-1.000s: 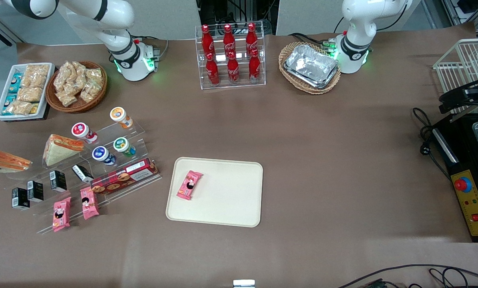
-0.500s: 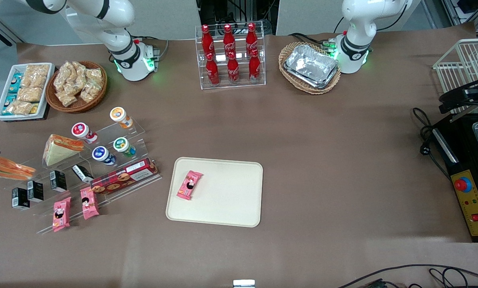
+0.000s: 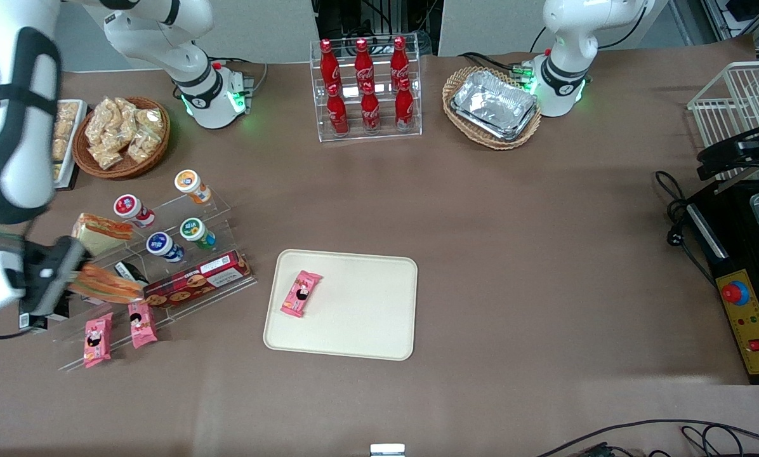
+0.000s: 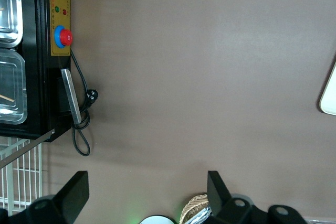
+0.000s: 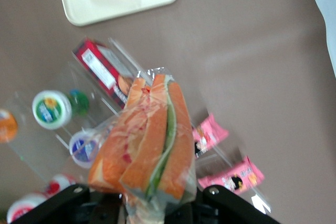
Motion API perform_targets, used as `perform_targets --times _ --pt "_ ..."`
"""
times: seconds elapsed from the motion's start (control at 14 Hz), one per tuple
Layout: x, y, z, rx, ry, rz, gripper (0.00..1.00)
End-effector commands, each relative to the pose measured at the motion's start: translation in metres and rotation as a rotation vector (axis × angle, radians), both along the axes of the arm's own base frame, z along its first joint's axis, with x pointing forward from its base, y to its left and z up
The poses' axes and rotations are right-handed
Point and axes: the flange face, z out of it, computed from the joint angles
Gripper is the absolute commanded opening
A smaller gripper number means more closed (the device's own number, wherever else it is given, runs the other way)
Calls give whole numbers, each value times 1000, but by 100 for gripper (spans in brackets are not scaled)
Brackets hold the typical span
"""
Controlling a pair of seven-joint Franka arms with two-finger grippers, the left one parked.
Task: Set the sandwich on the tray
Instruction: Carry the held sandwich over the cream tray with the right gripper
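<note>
Carrying the sandwich (image 3: 105, 284) pinched, the gripper (image 3: 68, 279) has swung inward over the acrylic rack (image 3: 164, 254); tray (image 3: 367, 317) holds one pink packet (image 3: 301, 294).

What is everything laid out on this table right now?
sandwich: one, orange filling, clear wrap, held in the gripper above the clear display stand
second sandwich: one, pale bread, on the display stand
tray: one, cream, mid-table
pink snack packets: three; one on the tray, two on the stand's lowest step
yogurt cups: four, coloured lids, on the stand
red biscuit box: one, on the stand
cola bottles: six, red, in a clear rack
foil trays: stacked, silver, in a wicker basket
snack bags: several, tan, in a second wicker basket
black machine: one, toward the parked arm's end
gripper: black jaws shut on the sandwich
</note>
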Motion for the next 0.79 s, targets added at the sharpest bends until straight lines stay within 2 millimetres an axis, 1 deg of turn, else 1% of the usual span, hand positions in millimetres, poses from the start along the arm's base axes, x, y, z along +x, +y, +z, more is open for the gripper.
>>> perform_targets --times 0.0,0.21,0.29,0.43,0.57,0.71 --pt "-3 81 5 -19 11 -27 0" --pt "-9 160 -9 -21 30 -20 0" --pt "-11 179 -21 -20 48 -30 0" --pt "-9 226 -53 -4 53 10 0" --pt "-3 262 -89 -4 18 35 0" --pt "4 282 -118 6 -21 3 0"
